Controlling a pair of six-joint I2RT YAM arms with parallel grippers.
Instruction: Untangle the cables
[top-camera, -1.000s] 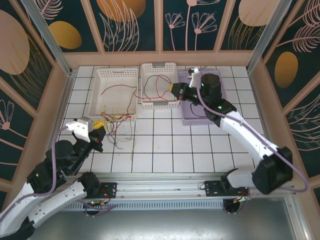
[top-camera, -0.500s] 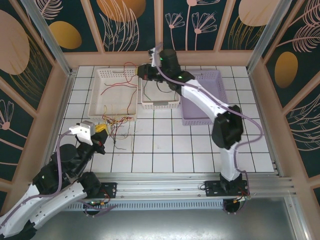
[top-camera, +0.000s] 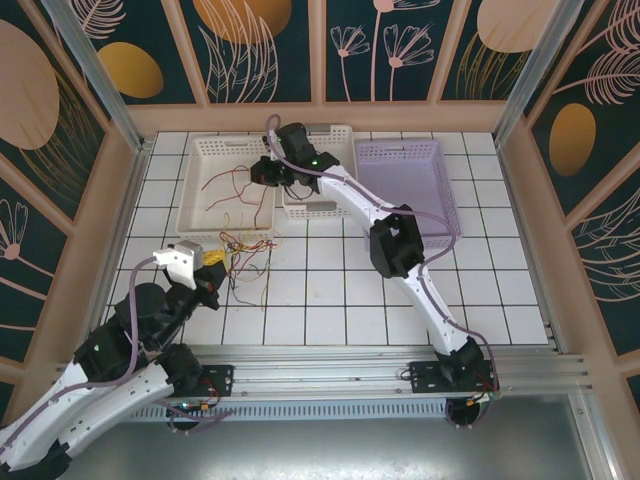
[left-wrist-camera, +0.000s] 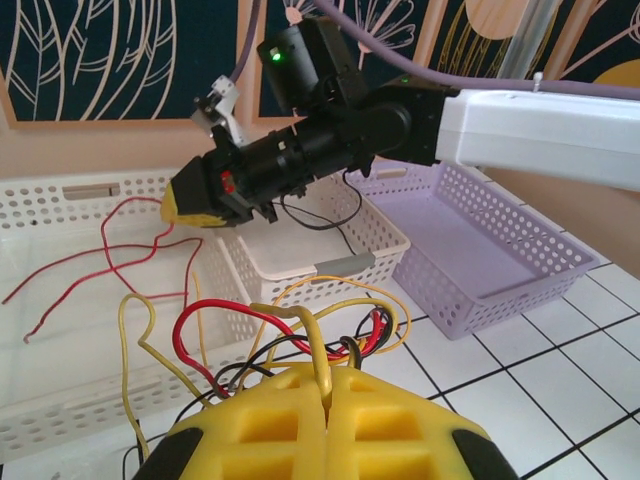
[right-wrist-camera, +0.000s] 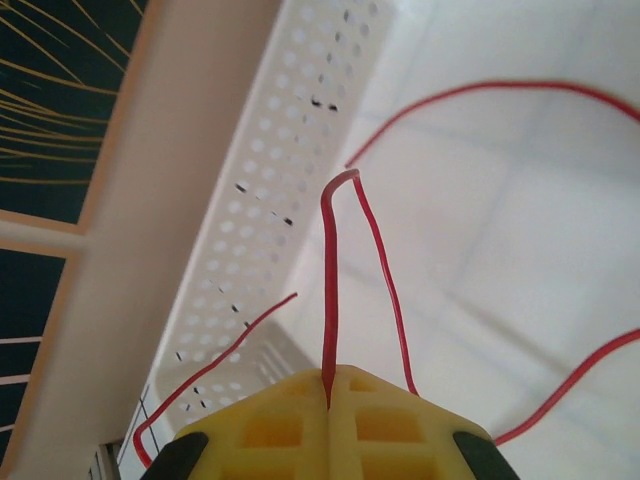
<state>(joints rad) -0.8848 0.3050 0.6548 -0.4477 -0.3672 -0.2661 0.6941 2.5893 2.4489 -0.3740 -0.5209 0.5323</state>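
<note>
Over the big white basket (top-camera: 200, 205) at the back left of the tiled worktop (top-camera: 320, 290), the right arm (top-camera: 345, 195) reaches across from its own side. The right jaws are closed tight on a thin red cable (right-wrist-camera: 329, 280), which rises from the pinch in a narrow loop and trails down onto the basket floor, where more red cable curves about. Near the front left, the left arm (top-camera: 130, 330) has the left jaws closed on a yellow cable (left-wrist-camera: 318, 352). It belongs to the tangle of cables (top-camera: 242, 248), a knot of red, black and yellow strands hanging in the air by the front edge of the big basket. A small white basket (top-camera: 310, 210) stands beside the big one with a black cable (left-wrist-camera: 315, 226) in it, and a purple basket (top-camera: 405, 190) stands beside that.
</note>
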